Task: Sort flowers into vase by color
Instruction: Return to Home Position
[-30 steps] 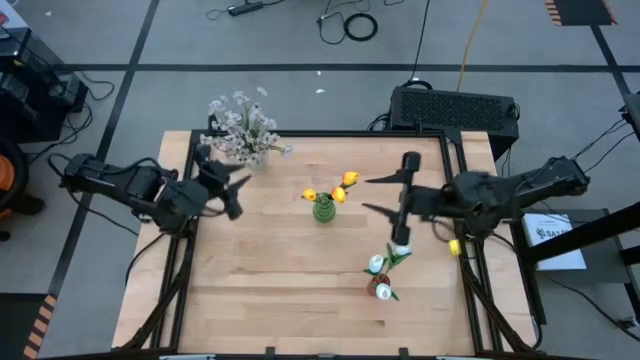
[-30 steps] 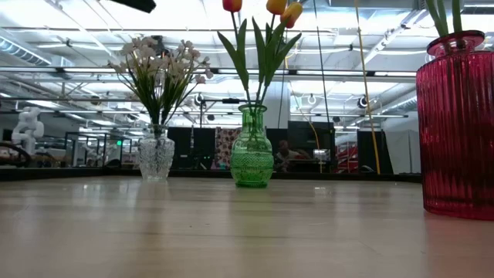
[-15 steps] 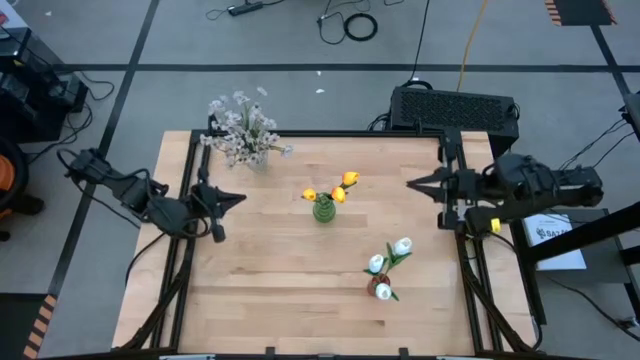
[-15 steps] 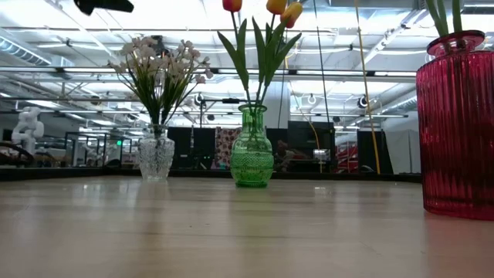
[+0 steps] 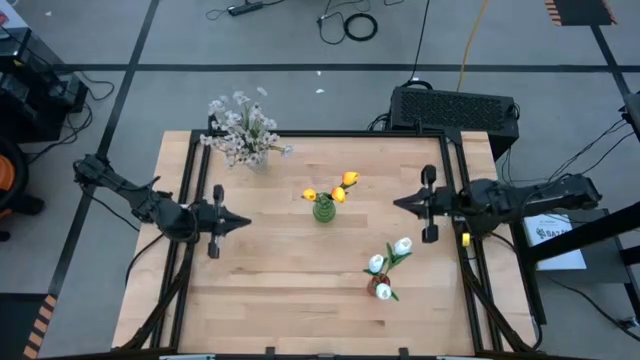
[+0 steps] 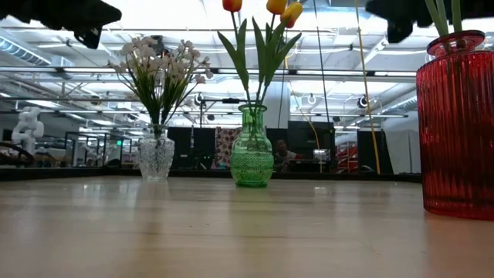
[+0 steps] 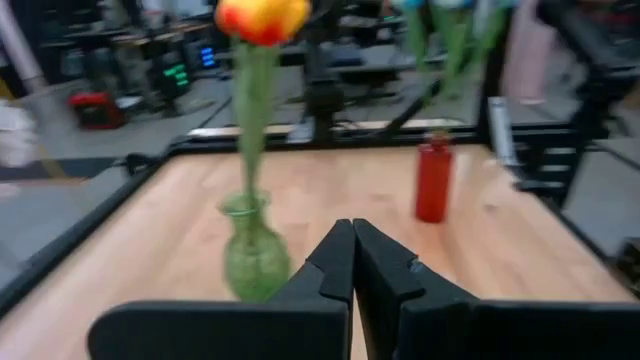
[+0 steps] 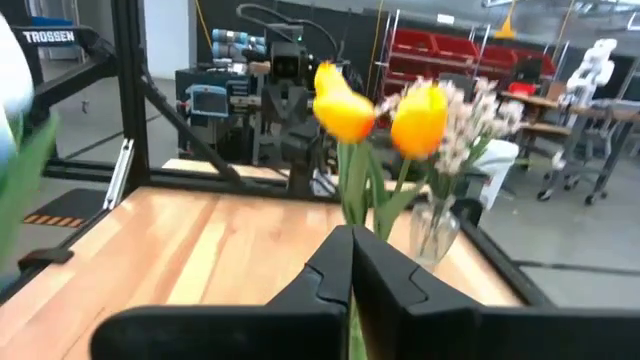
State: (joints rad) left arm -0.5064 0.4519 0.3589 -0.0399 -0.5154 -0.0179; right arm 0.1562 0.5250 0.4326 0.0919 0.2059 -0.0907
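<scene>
1. From above, the left gripper (image 5: 246, 222) is hovering over the left edge of the table (image 5: 280, 290) and the right gripper (image 5: 397, 203) over its right side. Both are pointing inward with fingers pressed together. The pale sprays (image 5: 240, 125) are standing in the clear vase (image 5: 258, 157) at the far left corner. The orange-yellow tulips (image 5: 347, 180) are standing in the green vase (image 5: 323, 209) mid-table, and the white tulips (image 5: 401, 245) in the red vase (image 5: 375, 287) near right.
2. At table height, the clear vase (image 6: 156, 154), green vase (image 6: 252, 150) and red vase (image 6: 455, 131) are standing well apart. The dark arm parts (image 6: 62, 14) are hanging at the top corners.
3. The left wrist view is showing the left gripper (image 7: 350, 228) pressed closed on nothing, facing the green vase (image 7: 252, 250) and red vase (image 7: 433, 180).
4. The right wrist view is showing the right gripper (image 8: 350, 235) likewise closed and empty, facing the orange-yellow tulips (image 8: 345, 110) and pale sprays (image 8: 480, 110).
</scene>
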